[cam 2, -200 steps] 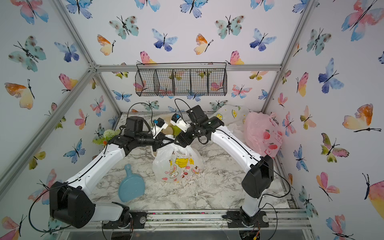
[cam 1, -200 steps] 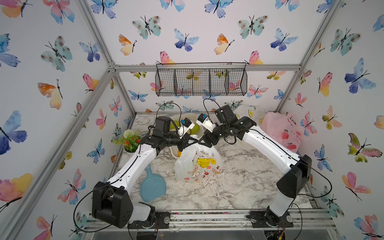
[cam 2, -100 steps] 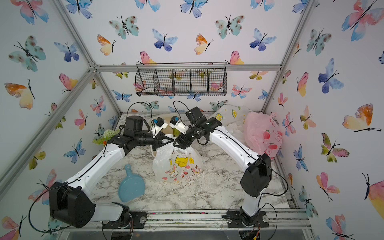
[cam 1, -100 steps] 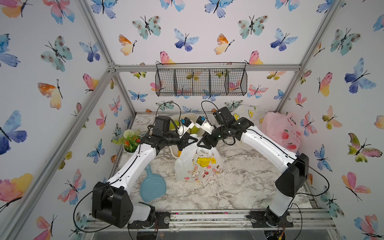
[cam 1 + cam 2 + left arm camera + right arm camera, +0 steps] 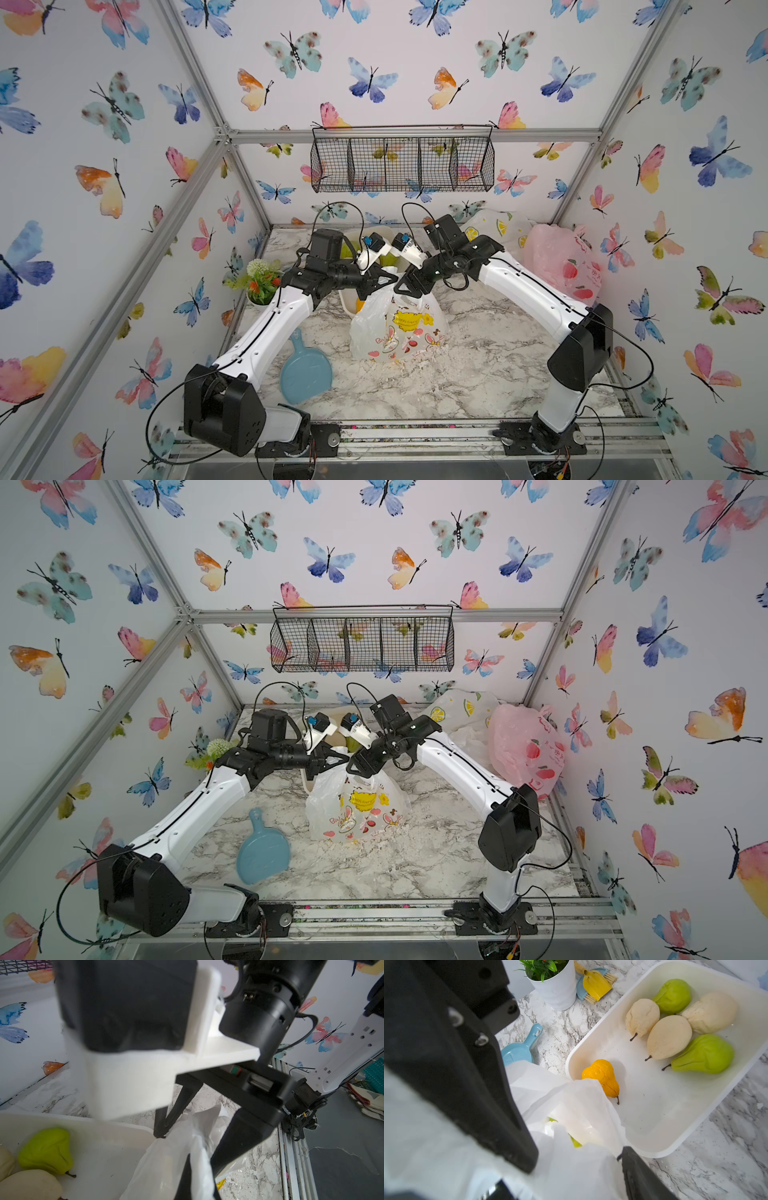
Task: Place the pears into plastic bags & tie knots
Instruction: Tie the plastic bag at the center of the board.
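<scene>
Two grippers meet above the bunny-print bag (image 5: 395,332), which stands on the marble table (image 5: 478,374) directly under them. The left gripper (image 5: 385,280) is clenched on the upper edge of the bag and pinches the thin plastic. The right gripper (image 5: 405,287) is just beside it, with its jaws spread apart and released. The other side of the bag's mouth lies between them. Inside the open mouth, below the right gripper, something green shows. Just beyond the grippers, right against the bag, is the white tray (image 5: 664,1126) with six pears. The orange-yellow pear (image 5: 602,1076) lies nearest to the right gripper, and three cream pears (image 5: 669,1036) and two green pears (image 5: 704,1054) lie farther from it. The pink bag (image 5: 561,266) and the lemon bag (image 5: 498,226) rest well apart from both grippers, on the outer side of the right arm.
</scene>
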